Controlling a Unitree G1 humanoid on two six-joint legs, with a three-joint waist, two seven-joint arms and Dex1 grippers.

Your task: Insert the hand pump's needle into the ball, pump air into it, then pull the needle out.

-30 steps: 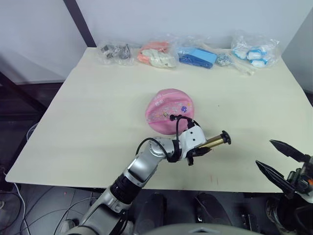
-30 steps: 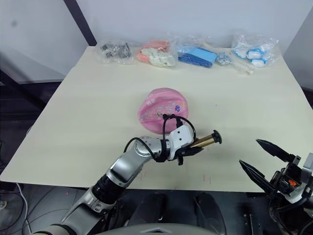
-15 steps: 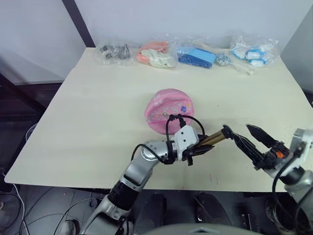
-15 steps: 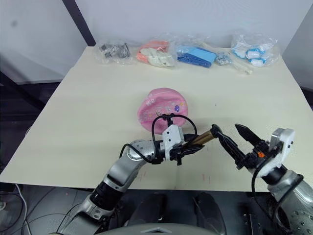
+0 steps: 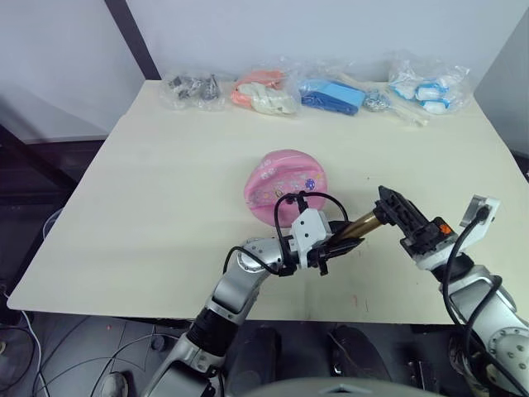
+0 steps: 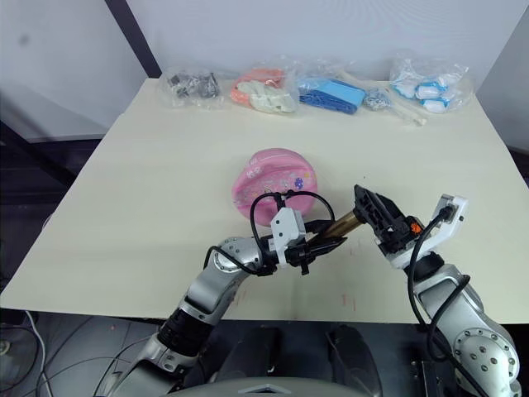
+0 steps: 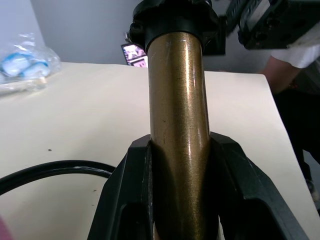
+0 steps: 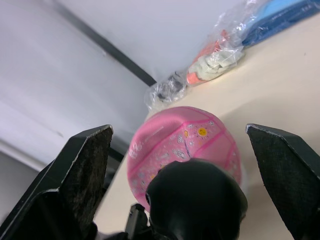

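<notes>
**Right gripper arrives at pump handle**

- Gold metal hand pump [image 5: 357, 225]: centre of frame, barrel pinched in the left gripper [image 5: 331, 247].
- Right gripper [image 5: 392, 211]: 1.0 s ago at lower right, well apart; now at the black handle, its 2 fingers [image 8: 82, 170] spread either side, not yet closed.
- Sagging pink rubber ball [image 5: 284, 187]: above-left, hose attached; needle itself too small to see.
- Judgement: pumping is about to start.

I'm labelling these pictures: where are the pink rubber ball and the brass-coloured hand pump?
Pink rubber ball [image 5: 285, 184], left eye view, its top.
Brass-coloured hand pump [image 7: 180, 125], left wrist view, mid-barrel.
</notes>
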